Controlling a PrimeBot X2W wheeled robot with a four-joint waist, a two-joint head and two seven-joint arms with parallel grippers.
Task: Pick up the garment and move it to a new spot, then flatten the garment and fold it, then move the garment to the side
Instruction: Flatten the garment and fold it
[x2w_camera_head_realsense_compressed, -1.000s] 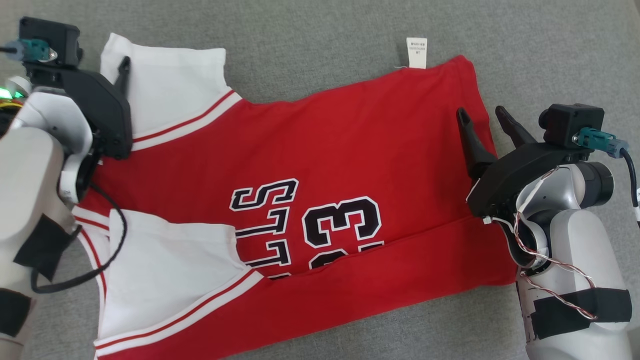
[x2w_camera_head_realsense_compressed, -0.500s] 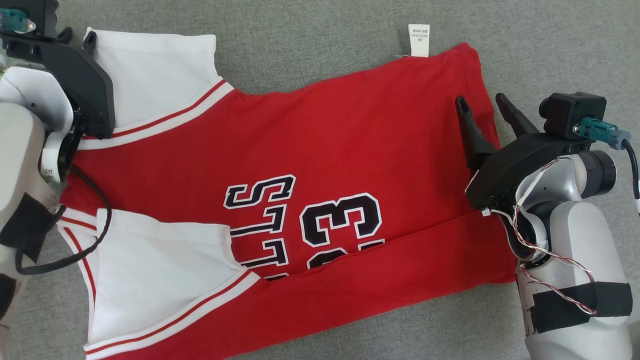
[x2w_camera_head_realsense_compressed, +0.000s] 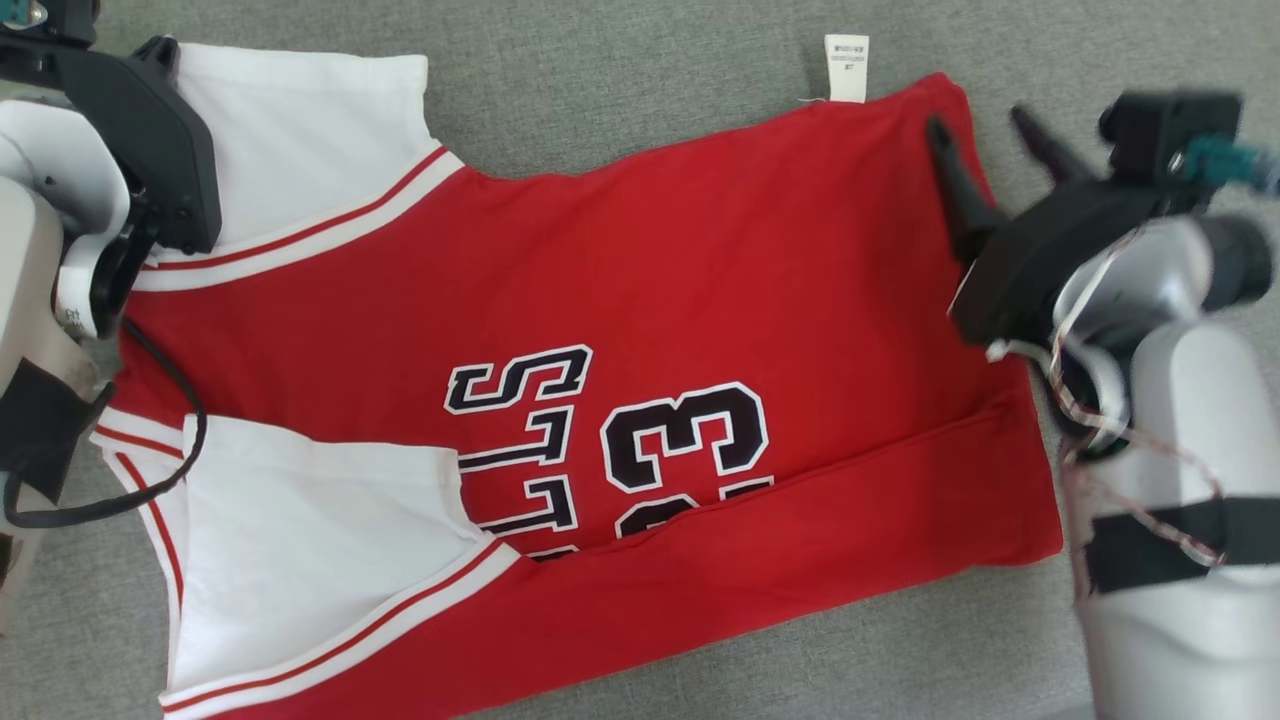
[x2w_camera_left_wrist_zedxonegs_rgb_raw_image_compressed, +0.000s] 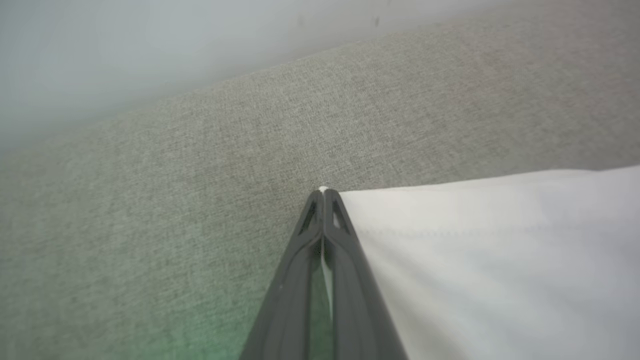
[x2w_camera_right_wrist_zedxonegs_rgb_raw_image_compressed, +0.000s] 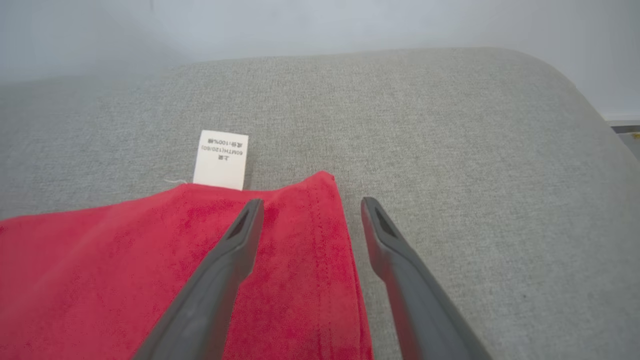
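Working on the jersey lying spread across the cushion: pinching its white sleeve corner in the pressed-together left gripper, holding the right gripper spread astride the red hem corner. Risking a one-sided lift, skewing the fold or slipping that thin pinch, if pulling before closing the right.

My right fingers and left fingers are long, dark grey, with slotted tips. Behind them sit matte black wedge mounts and glossy white forearms wrapped in black tape. A twisted red-and-white wire runs behind the right, a black cable behind the left.
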